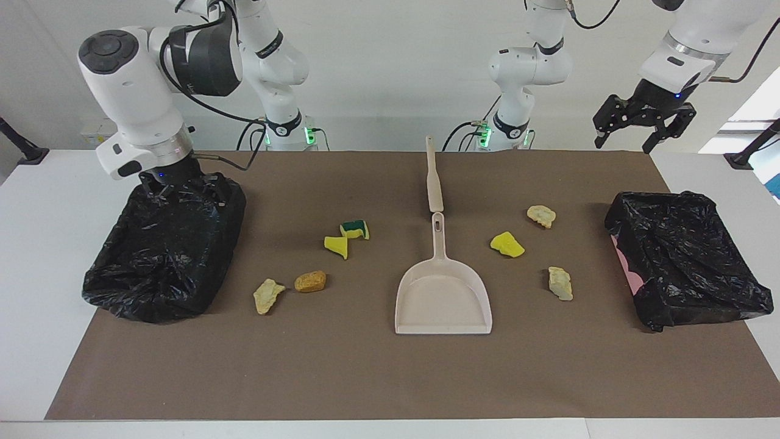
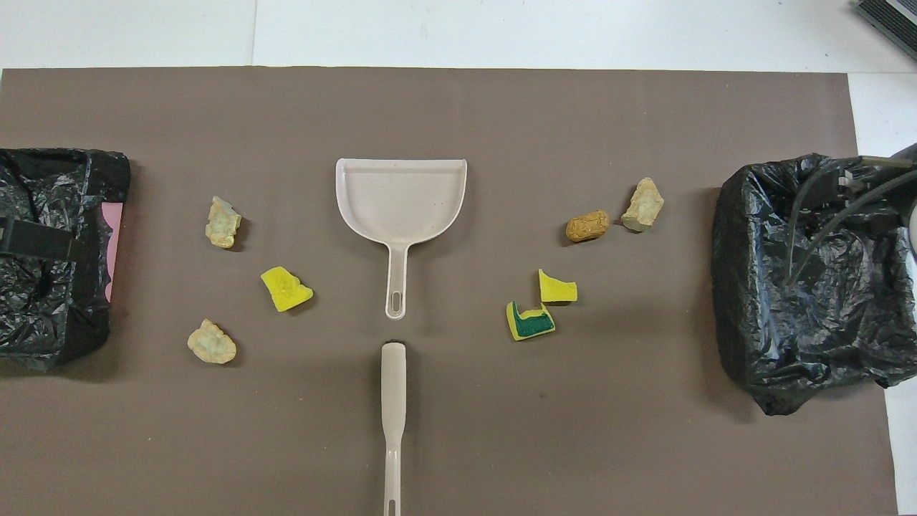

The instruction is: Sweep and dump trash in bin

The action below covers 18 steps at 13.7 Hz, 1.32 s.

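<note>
Seven trash scraps lie on the brown mat. Toward the right arm's end are a green-and-yellow sponge point(image 1: 355, 229), a yellow piece point(image 1: 336, 246), an orange-brown lump point(image 1: 310, 281) and a tan chunk point(image 1: 268, 295). Toward the left arm's end are a yellow piece point(image 1: 507, 244) and two tan chunks point(image 1: 541, 215) point(image 1: 560, 283). A beige dustpan point(image 1: 443, 299) lies mid-table, with a beige brush handle point(image 1: 434, 177) nearer the robots. My right gripper point(image 1: 159, 178) is raised over a black-bagged bin point(image 1: 122, 292). My left gripper point(image 1: 645, 131) is open and raised over the second bin point(image 1: 719, 286).
Both bins are lined with crumpled black bags, and the one at the left arm's end shows a pink side point(image 2: 111, 244). White table borders the mat point(image 2: 458, 107). The right arm's cables hang over its bin point(image 2: 824, 215).
</note>
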Tool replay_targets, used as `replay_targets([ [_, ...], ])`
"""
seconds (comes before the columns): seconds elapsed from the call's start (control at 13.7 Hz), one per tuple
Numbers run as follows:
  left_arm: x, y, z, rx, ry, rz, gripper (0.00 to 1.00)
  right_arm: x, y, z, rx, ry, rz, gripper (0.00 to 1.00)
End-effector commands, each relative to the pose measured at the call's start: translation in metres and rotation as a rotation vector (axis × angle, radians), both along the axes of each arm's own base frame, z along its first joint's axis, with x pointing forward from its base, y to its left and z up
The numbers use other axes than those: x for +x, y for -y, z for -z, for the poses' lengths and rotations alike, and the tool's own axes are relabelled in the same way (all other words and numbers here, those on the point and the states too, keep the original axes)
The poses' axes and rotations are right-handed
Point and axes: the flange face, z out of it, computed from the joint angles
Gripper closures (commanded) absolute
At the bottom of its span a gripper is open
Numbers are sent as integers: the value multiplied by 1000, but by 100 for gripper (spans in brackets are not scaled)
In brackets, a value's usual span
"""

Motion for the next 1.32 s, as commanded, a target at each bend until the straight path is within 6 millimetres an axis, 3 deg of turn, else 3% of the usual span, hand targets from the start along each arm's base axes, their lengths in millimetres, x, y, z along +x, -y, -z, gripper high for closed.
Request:
replay_targets([
  [0.0, -3, 1, -6, 13, 12, 0, 0, -25, 4, -34, 79, 24, -19, 0],
  [0.29, -4, 2, -6, 10, 10, -1, 0, -50, -1, -29, 97, 14, -14, 0],
  [0.66, -11, 3, -1, 8, 0, 1, 0, -50, -10, -29, 97, 13, -28, 0],
  [1.24, -21, 12, 5, 11, -20, 21, 0, -47, -8, -32, 95, 18, -33, 0],
])
